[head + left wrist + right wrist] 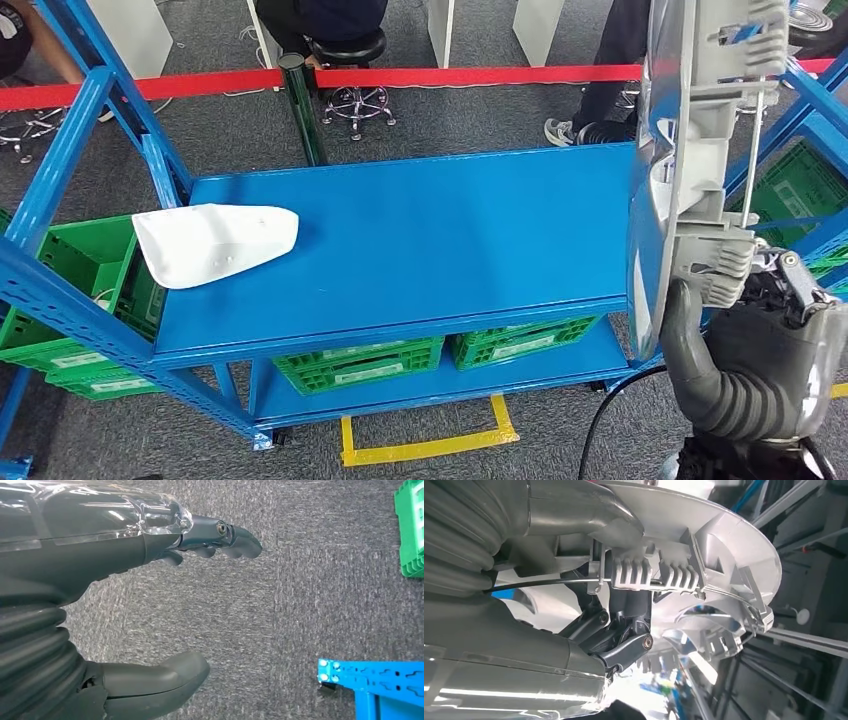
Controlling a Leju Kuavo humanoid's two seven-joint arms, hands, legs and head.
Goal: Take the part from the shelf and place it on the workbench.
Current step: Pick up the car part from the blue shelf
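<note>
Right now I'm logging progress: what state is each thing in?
Grey part: held upright by the right hand, off the workbench.
Right hand: grips the part.
Left hand: holds nothing, fingers apart, over the carpet.
White part: lying flat on the workbench.
Workbench: holds the white part.
Green crates: on the lower shelf.

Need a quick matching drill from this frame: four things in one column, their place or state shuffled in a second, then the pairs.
1. silver part
2. white part
3. left hand
4. green crates

A. on the lower shelf
B. lying on the blue workbench top
C. held upright by the right hand
D. holding nothing, over grey carpet

Pairs: 1-C, 2-B, 3-D, 4-A
</note>
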